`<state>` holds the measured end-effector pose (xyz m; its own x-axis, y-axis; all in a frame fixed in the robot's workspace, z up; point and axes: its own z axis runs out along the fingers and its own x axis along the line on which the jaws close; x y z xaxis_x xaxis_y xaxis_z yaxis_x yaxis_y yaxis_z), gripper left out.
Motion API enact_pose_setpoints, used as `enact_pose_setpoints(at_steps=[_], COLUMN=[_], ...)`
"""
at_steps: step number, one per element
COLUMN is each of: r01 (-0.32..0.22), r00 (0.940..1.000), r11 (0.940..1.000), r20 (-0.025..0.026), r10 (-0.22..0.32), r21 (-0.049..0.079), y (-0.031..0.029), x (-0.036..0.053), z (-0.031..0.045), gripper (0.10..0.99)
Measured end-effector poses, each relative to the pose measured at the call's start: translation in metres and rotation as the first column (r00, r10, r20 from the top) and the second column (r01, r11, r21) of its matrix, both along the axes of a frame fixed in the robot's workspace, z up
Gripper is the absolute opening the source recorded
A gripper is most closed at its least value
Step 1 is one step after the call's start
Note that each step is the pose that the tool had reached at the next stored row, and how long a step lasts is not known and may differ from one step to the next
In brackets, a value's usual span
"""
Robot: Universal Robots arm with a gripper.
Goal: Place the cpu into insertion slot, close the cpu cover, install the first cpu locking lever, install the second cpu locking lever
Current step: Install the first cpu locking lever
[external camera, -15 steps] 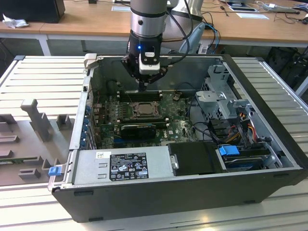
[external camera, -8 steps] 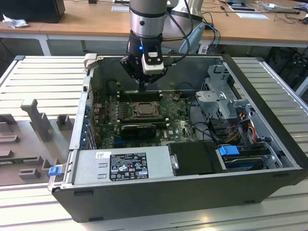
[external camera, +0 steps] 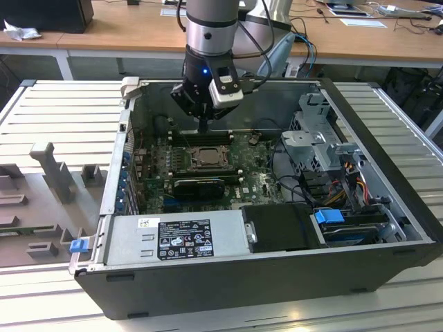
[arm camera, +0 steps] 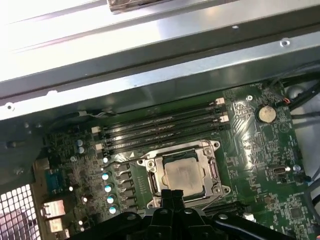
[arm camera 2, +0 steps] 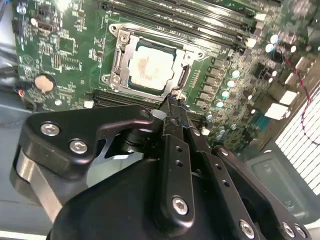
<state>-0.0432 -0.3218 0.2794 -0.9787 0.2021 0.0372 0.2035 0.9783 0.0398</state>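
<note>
Inside the open computer case, the cpu point(arm camera 2: 149, 67) point(arm camera: 183, 173) lies flat in the insertion slot point(external camera: 205, 157) on the green board, its pale face up. The silvery cpu cover point(arm camera 2: 119, 55) point(arm camera: 216, 172) lies down around it, framing the chip. My gripper point(external camera: 203, 128) hangs well above the board, over the socket. In both wrist views its fingertips point(arm camera 2: 173, 104) point(arm camera: 172, 196) are pressed together, shut with nothing between them, well above the cover. A thin metal lever point(arm camera: 125, 159) runs out from the socket's side.
Long black memory slots point(arm camera: 160, 127) lie beside the socket, and a black card point(external camera: 198, 185) on its other side. A power supply point(external camera: 173, 238), drive cage point(external camera: 318, 138) and cables crowd the case. The case walls point(external camera: 114, 173) hem in the board.
</note>
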Motion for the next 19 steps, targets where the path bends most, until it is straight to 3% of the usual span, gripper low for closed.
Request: enact_pose_setpoints(at_steps=[4,6,9,12,13,16,17,19], r01=[-0.092,-0.165,-0.22,-0.282,-0.291,-0.292,-0.292,-0.292], r00=[0.9958,0.9863,0.9755,0.9594,0.9567,0.9562,0.9562,0.9561], r11=[0.9958,0.9863,0.9755,0.9594,0.9568,0.9563,0.9564,0.9563], r20=[0.0012,0.0019,0.0032,0.0047,0.0056,0.012,0.0167,0.0209], r10=[0.092,0.165,0.22,0.282,0.291,0.292,0.292,0.292], r21=[0.0,0.0,0.0,-0.001,-0.001,-0.001,-0.002,-0.002], y=[0.0,0.0,0.0,0.0,0.0,0.0,0.0,0.0], x=[0.0,0.0,0.0,0.0,-0.0004,-0.0076,-0.0138,-0.0211], z=[-0.0007,-0.0011,-0.0014,-0.0019,-0.0021,-0.0023,-0.0024,-0.0024], gripper=[0.106,0.106,0.106,0.106,0.106,0.106,0.106,0.106])
